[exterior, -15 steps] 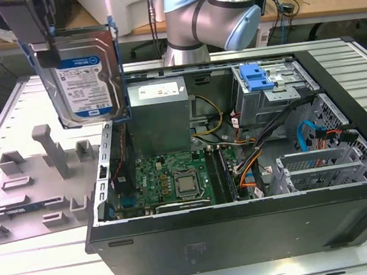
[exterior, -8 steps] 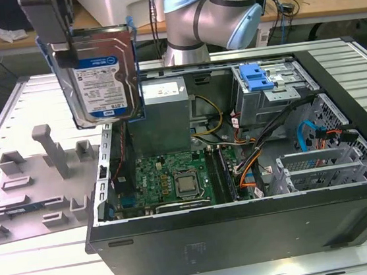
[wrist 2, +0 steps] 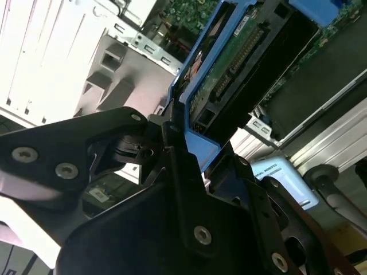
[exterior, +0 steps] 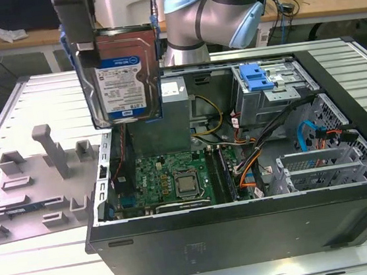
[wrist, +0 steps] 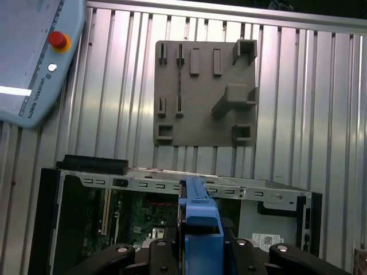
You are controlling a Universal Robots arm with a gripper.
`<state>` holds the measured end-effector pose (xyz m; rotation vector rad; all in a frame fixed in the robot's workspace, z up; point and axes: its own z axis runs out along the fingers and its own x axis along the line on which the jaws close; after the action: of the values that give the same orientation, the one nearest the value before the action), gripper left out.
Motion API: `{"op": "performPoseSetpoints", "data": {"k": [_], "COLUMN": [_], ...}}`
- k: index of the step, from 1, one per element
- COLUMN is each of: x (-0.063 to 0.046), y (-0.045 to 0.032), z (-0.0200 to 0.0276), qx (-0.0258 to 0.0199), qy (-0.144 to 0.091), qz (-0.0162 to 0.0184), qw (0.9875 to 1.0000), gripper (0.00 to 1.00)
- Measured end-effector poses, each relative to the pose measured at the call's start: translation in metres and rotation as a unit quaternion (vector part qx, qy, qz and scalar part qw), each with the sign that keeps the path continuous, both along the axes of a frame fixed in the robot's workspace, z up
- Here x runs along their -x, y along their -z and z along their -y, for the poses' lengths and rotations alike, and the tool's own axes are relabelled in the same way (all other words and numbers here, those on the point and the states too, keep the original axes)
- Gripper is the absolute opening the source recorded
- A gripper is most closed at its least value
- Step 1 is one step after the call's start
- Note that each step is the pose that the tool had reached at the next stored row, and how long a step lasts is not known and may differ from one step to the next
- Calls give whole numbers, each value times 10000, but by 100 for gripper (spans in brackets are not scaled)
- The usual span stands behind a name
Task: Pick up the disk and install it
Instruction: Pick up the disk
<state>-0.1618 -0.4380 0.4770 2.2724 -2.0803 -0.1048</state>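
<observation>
Claw (exterior: 85, 41) clamped on disk (exterior: 124, 78); disk upright, above computer case (exterior: 248, 236), 10 o'clock in exterior view.

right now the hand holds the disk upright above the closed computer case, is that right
Not quite: the computer case is open, not closed, with its motherboard exposed, as the exterior view shows. The hand does hold the disk upright above it.

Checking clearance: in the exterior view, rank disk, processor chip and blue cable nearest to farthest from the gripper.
1. The disk, clamped in the gripper, exterior view's left.
2. The processor chip, on the board below.
3. The blue cable, toward the exterior view's right.
</observation>
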Motion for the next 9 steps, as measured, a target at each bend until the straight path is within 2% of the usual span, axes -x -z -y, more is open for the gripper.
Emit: {"op": "performPoseSetpoints", "data": {"k": [4,9], "x": [-217,-414], "y": [-1,-5], "z": [44,73], "qx": [-11,-14], "qy": [0,0], "qz": [-28,-63], "qw": [10000,10000], "gripper": [37,37]}}
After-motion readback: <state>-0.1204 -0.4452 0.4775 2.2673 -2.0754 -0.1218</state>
